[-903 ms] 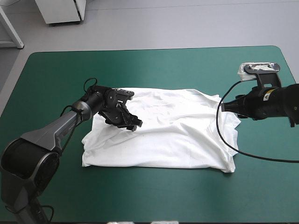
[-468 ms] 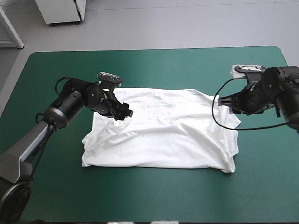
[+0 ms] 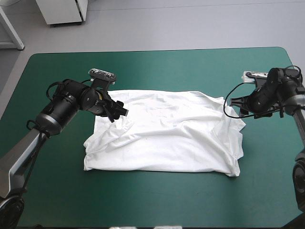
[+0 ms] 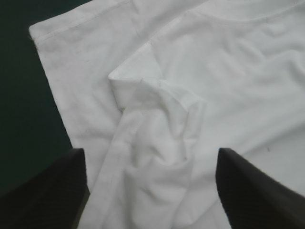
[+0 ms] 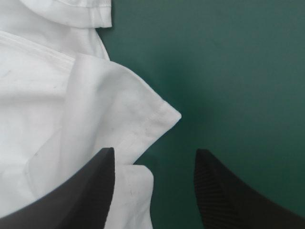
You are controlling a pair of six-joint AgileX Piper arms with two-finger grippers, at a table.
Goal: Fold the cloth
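The T-shirt (image 3: 167, 131), white, short-sleeved soft fabric, lies spread and wrinkled at the middle of the teal-green table cover (image 3: 157, 67). I judge it light, limp and apt to slump or drag, so it wants pinching at hemmed corners rather than mid-panel. The left gripper (image 4: 150, 157), 2 black fins wide apart and holding nothing, hovers over the rumpled sleeve (image 4: 157, 109) at the shirt's 10 o'clock corner, while the right gripper (image 5: 155, 151), likewise spread and empty, straddles a stitched corner (image 5: 159, 117) at its 3 o'clock edge.

bare teal-green cover (image 3: 157, 67) round T-shirt (image 3: 167, 138) (widest at left), left gripper (image 4: 150, 150), right gripper (image 5: 154, 150) over far corners
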